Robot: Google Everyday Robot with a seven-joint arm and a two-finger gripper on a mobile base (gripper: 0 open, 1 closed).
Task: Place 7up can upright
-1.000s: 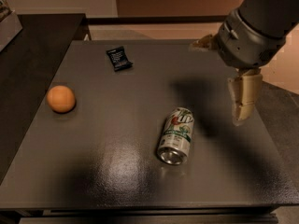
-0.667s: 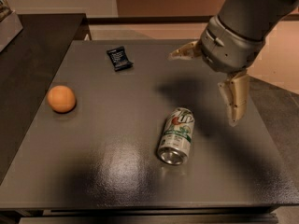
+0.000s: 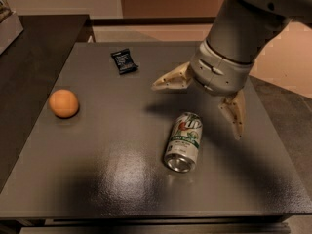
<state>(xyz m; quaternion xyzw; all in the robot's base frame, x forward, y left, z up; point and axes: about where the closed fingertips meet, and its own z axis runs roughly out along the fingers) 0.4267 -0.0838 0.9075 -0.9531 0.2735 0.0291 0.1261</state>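
Observation:
The 7up can point(image 3: 184, 141) lies on its side on the dark grey table point(image 3: 112, 160), right of centre, with its metal end facing the front edge. My gripper point(image 3: 197, 110) hangs above the can's far end, fingers spread wide apart and empty. One tan finger point(image 3: 169, 79) points left; the other finger point(image 3: 235, 113) points down to the right of the can. Neither touches the can.
An orange ball point(image 3: 64, 103) sits at the table's left side. A small black packet point(image 3: 124, 61) lies near the back edge. A darker counter point(image 3: 34, 52) adjoins the table on the left.
My gripper has moved left and lower, from the table's right side to just above the can. The can, ball and packet have not moved.

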